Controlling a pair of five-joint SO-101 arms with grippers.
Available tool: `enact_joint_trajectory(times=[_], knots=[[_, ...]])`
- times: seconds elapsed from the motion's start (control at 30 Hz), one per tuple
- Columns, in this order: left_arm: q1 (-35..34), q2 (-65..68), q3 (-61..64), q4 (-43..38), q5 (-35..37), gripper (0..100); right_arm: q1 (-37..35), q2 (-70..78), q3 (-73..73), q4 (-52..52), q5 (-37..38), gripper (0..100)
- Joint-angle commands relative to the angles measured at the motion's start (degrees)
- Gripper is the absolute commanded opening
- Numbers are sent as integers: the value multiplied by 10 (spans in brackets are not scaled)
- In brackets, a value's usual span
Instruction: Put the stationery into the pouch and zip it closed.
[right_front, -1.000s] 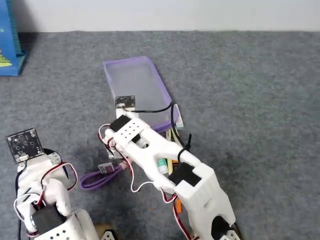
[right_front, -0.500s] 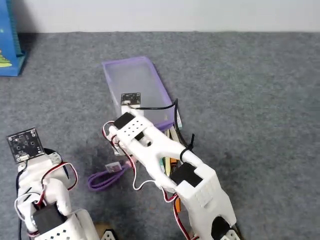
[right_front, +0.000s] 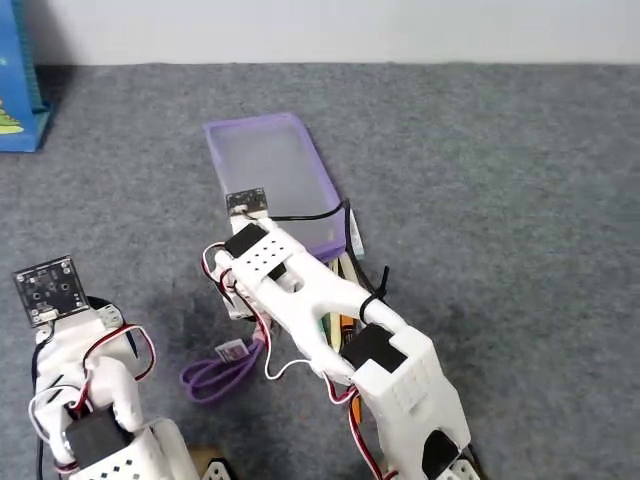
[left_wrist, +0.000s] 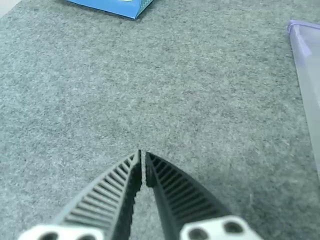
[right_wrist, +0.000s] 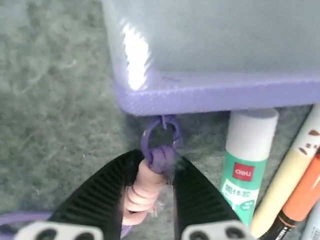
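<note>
The translucent purple pouch (right_front: 265, 165) lies flat on the grey carpet, and its near edge (right_wrist: 215, 95) sits right in front of my right gripper (right_wrist: 148, 175). That gripper is shut on the purple pull cord (right_wrist: 160, 157), just below the ring (right_wrist: 161, 132) on the pouch's corner, with a pink coiled piece (right_wrist: 139, 192) between the fingers. A glue stick (right_wrist: 247, 155), a beige pen (right_wrist: 285, 185) and an orange pen (right_wrist: 302, 195) lie beside the pouch, under my right arm (right_front: 300, 290). My left gripper (left_wrist: 143, 162) hovers shut over bare carpet, away from the pouch.
The cord's loose purple loop (right_front: 215, 370) trails on the carpet between the two arms. A blue box (right_front: 15, 90) stands at the far left edge. The left arm (right_front: 85, 370) sits at the near left. Open carpet stretches to the right of the pouch.
My right gripper moved slightly and closed on the purple cord. The purple cord loop and its tag slid toward the near edge. The left arm stayed still.
</note>
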Motion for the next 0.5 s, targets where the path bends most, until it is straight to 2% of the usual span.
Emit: enact_joint_trajectory(times=[0.0, 0.13, 0.47], knots=[[0, -6, -22, -14, 5, 13, -13, -19, -25, 5, 18, 88], [0, -6, -22, -15, 5, 13, -18, -19, -25, 6, 19, 220], [1, -6, -22, -15, 5, 13, -35, -21, -27, 6, 19, 206]])
